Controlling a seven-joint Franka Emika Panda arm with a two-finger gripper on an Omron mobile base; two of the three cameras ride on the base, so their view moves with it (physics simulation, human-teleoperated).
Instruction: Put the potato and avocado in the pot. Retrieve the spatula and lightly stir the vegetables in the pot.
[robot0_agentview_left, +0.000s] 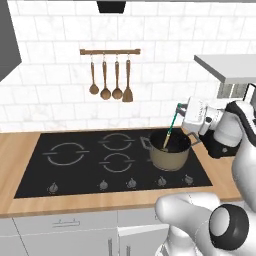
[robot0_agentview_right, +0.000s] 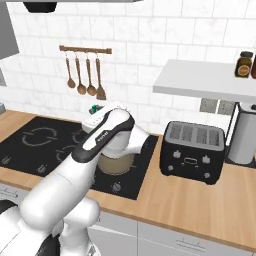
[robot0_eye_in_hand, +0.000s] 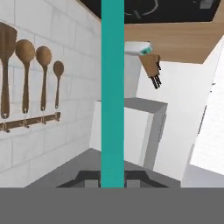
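White arm rises at the near edge, reaching over the black glass cooktop (robot0_agentview_left: 75, 172). Two-finger gripper (robot0_agentview_left: 181, 111) sits above the round tan-bronze metal pot (robot0_agentview_left: 169, 156) on the right front burner, jaws clamped on the teal-handled spatula (robot0_agentview_left: 170, 129), its pale blade down inside the pot. Beyond, brown wooden spoons (robot0_agentview_left: 105, 80) hang on the white tiled wall.

Around you: white tiled wall (robot0_agentview_left: 50, 60); wooden rail (robot0_agentview_left: 110, 51) hung with brown spoons (robot0_agentview_left: 105, 80); black cooktop (robot0_agentview_left: 75, 165) set in the wood table (robot0_agentview_right: 200, 205); black toaster (robot0_agentview_right: 192, 151); grey shelf (robot0_agentview_right: 205, 80) bearing jars (robot0_agentview_right: 244, 64); grey cabinets (robot0_agentview_left: 60, 230) below.
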